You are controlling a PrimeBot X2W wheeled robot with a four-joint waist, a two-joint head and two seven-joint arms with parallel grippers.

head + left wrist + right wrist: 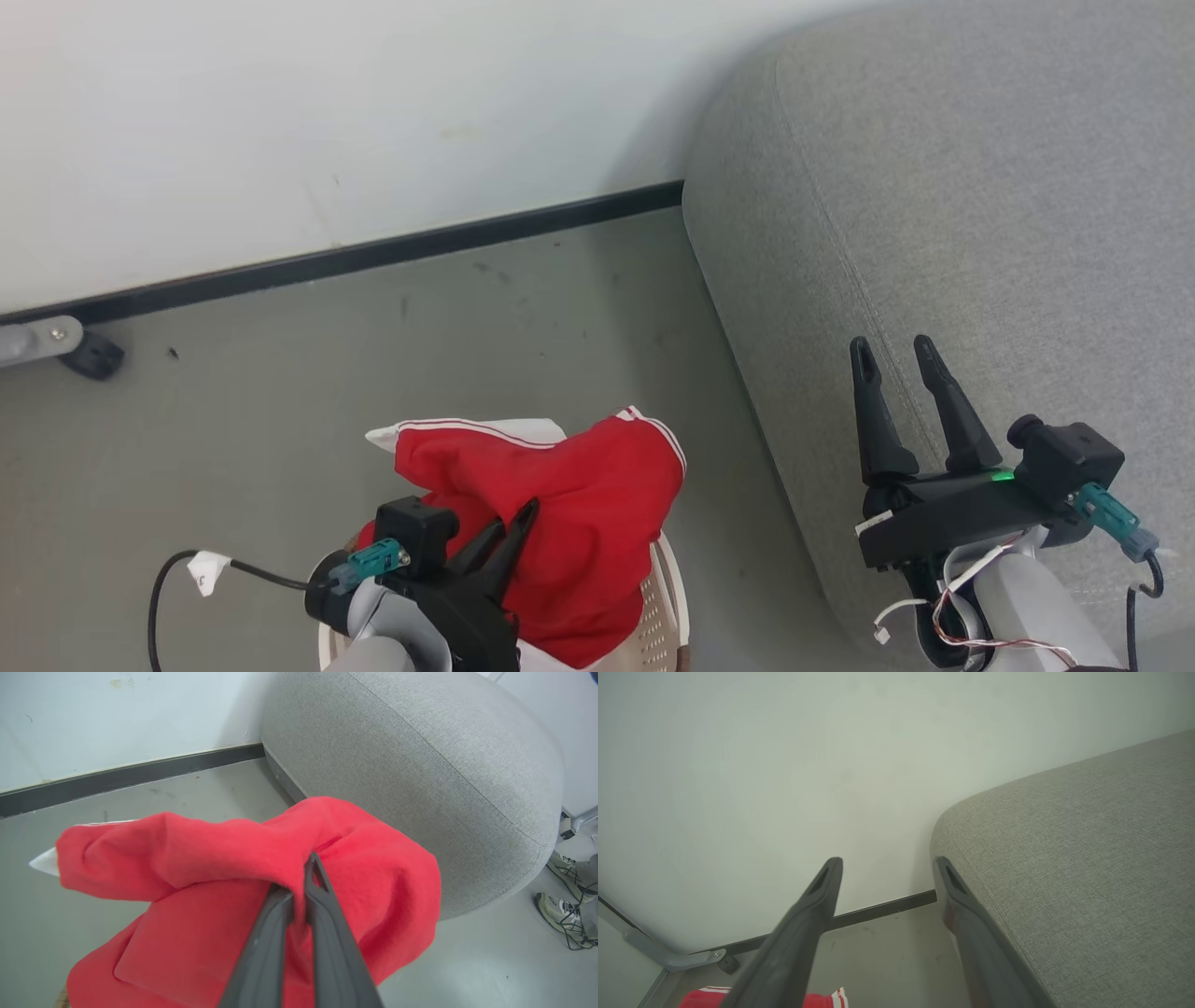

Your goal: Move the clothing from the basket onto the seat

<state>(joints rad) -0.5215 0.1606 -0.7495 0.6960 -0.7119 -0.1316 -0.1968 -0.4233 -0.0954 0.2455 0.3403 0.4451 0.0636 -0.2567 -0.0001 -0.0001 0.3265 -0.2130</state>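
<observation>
The left pincer (515,523) is clenched on a fold of the red garment (569,504), the two dark fingers pinched together with fabric bunched over their tips. The garment hangs around and below this pincer, its lower part lying in the laundry basket (661,607) directly beneath. The right pincer (892,347) stands released, fingers spread and holding nothing, above the near edge of the grey sofa (980,233).

The pinch takes only a ridge of soft cloth, so the fabric could slide out under its own weight during the carry. The trailing part could snag on the basket's rim and drag or tip the basket. The sofa lies to the right of the left pincer, with a rounded side; cloth let go too early would likely slip down it to the floor (373,355). The spread right pincer sits in that path and could catch a sleeve.

The floor is smooth grey, meeting a pale wall (280,112) at a dark skirting strip (373,250). The sofa's woven cover looks grippy enough to hold cloth.
</observation>
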